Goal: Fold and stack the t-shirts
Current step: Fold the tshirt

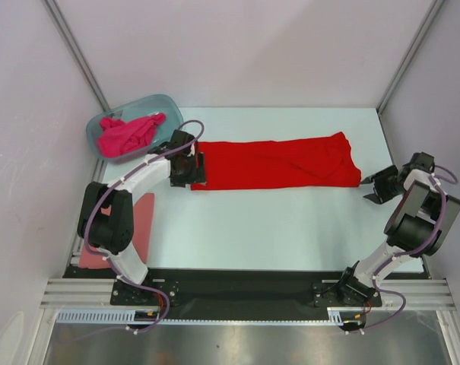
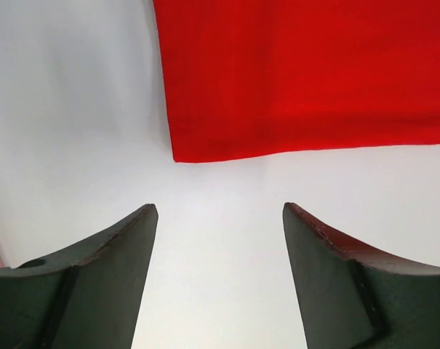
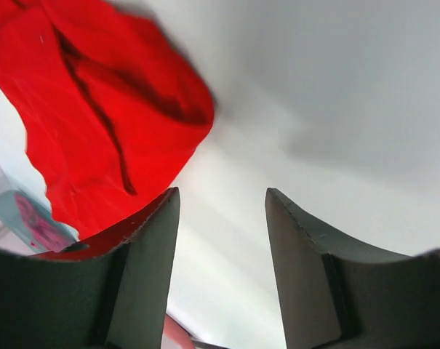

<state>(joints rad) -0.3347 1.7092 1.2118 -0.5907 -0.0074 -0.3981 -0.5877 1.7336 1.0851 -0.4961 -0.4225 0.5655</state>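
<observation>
Arms bend inward to opposite ends of the red t-shirt (image 1: 275, 163), left gripper (image 2: 220, 211) and right gripper (image 3: 222, 193) each just off the cloth, jaws spread, holding nothing.

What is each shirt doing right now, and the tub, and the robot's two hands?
red t-shirt: folded into a long strip, flat on the table.
magenta t-shirt: crumpled in the tub.
salmon-pink t-shirt: lying flat, partly hidden by the left arm.
tub: holding one shirt.
left gripper: open, empty.
right gripper: open, empty.
</observation>
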